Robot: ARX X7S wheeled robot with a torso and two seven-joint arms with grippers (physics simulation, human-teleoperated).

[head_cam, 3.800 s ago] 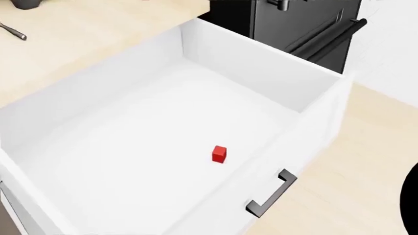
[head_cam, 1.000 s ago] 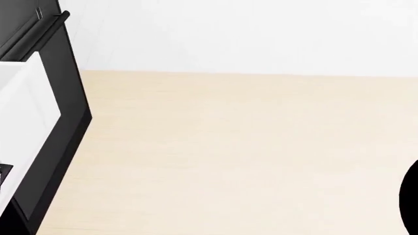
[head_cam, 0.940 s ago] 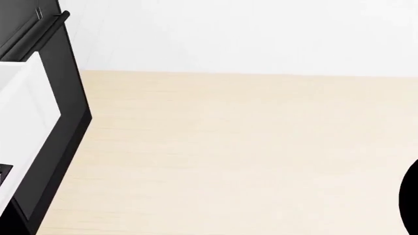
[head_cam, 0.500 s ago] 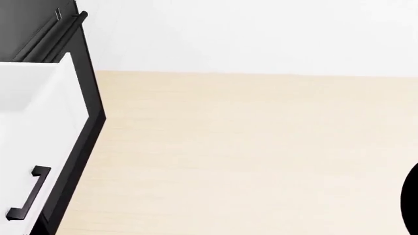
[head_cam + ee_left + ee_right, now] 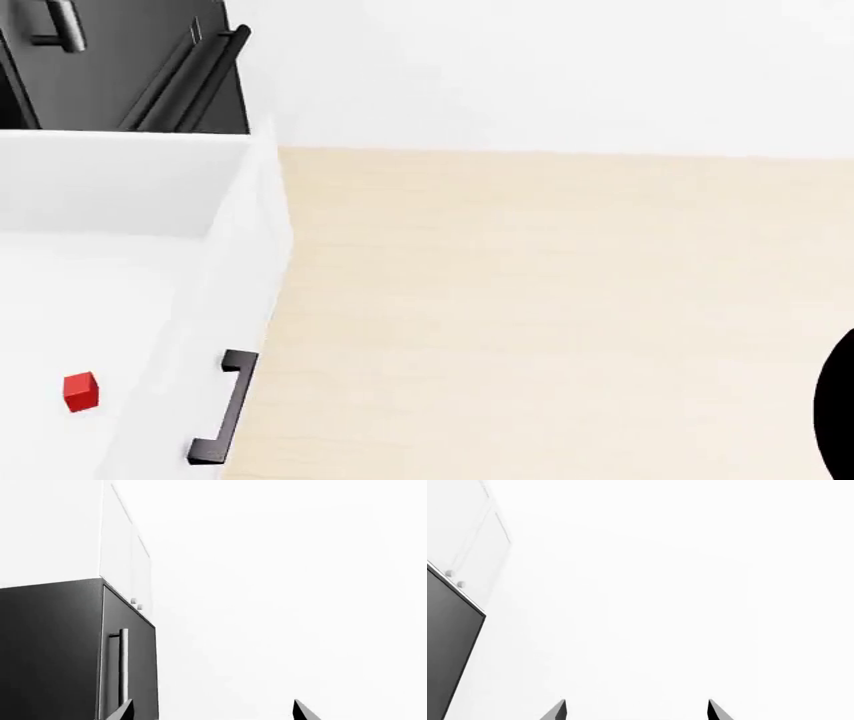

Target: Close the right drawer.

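The right drawer stands pulled out at the left edge of the head view — a deep white box with smooth walls, its far wall and front panel in sight, the rest cut off by the frame. On the outer face of its front sits a short black bar handle. Inside, on the white floor of the drawer, lies a small red cube, well apart from the walls that can be seen. Behind the drawer's far wall rises a tall black panel with long black rod handles running slantwise. To the right of the drawer spreads a pale wooden floor, meeting a white wall along a straight line. A dark rounded shape cuts into the right edge of that view; what it is cannot be told.

Neither arm shows in the head view. In the left wrist view only the two dark tips of the left gripper reach into the frame, set wide apart with nothing between them; ahead of them stands a tall dark cabinet with an upright grey bar handle, and white upper cupboards above it. The right gripper likewise shows two tips — spread, holding nothing — against a white wall, with a dark cabinet corner at one side.

No writing, brand or label is legible anywhere.
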